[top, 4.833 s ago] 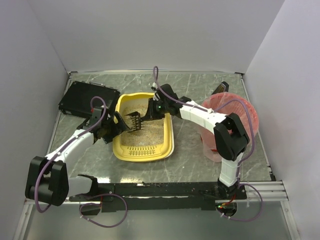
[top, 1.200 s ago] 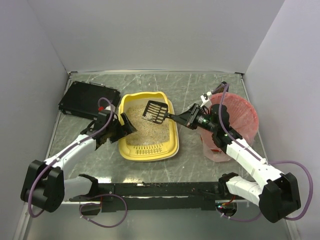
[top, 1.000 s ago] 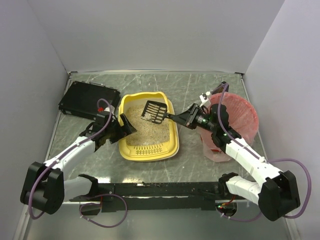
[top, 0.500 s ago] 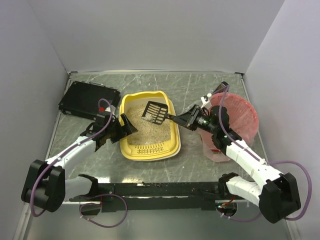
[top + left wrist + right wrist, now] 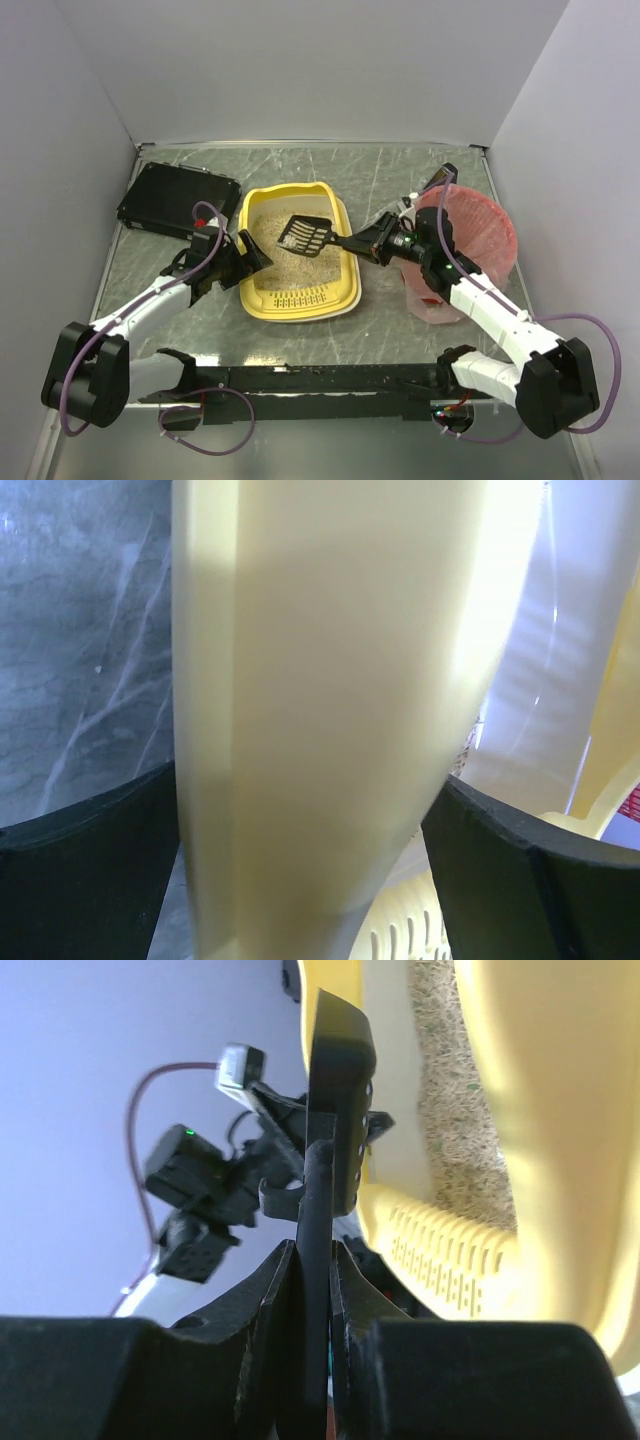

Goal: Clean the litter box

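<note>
The yellow litter box with beige litter sits mid-table, its slotted rim at the near end. My left gripper is open around the box's left rim, which fills the left wrist view. My right gripper is shut on the handle of a black slotted scoop and holds it above the litter. In the right wrist view the scoop is edge-on between the fingers, with the box to the right.
A pink-red bag-lined round bin stands at the right, behind my right arm. A flat black rectangular box lies at the back left. White walls close in the table on three sides.
The right arm lifted the scoop out of the litter, drew it right, and now holds it raised over the box. The left gripper stays on the box's rim.
</note>
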Robot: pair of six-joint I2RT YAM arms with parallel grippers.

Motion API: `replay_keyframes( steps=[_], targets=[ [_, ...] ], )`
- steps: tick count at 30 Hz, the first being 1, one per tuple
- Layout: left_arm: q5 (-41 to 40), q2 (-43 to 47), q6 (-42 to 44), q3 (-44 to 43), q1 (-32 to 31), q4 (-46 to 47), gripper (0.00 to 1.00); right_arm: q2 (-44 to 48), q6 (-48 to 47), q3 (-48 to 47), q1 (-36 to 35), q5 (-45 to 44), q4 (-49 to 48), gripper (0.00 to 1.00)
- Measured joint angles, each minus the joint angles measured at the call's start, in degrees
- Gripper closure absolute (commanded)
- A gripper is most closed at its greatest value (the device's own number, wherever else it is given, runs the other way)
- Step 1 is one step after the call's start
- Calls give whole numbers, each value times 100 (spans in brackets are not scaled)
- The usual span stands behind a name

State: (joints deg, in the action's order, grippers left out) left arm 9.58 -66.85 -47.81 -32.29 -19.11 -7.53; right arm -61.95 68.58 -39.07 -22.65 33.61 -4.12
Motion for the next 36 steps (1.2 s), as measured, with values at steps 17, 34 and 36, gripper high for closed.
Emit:
replay_keyframes(
  steps=[17, 34, 36],
  targets=[
    [-68, 31, 7, 20, 0, -35, 3, 205, 1497, 844, 245, 675, -2124, 100],
    [-199, 127, 13, 4, 0, -109, 3, 356, 767, 232, 310, 654, -990, 100],
    [-243, 177, 13, 2, 0, -164, 3, 466, 682, 236, 376, 627, -868, 100]
  ],
)
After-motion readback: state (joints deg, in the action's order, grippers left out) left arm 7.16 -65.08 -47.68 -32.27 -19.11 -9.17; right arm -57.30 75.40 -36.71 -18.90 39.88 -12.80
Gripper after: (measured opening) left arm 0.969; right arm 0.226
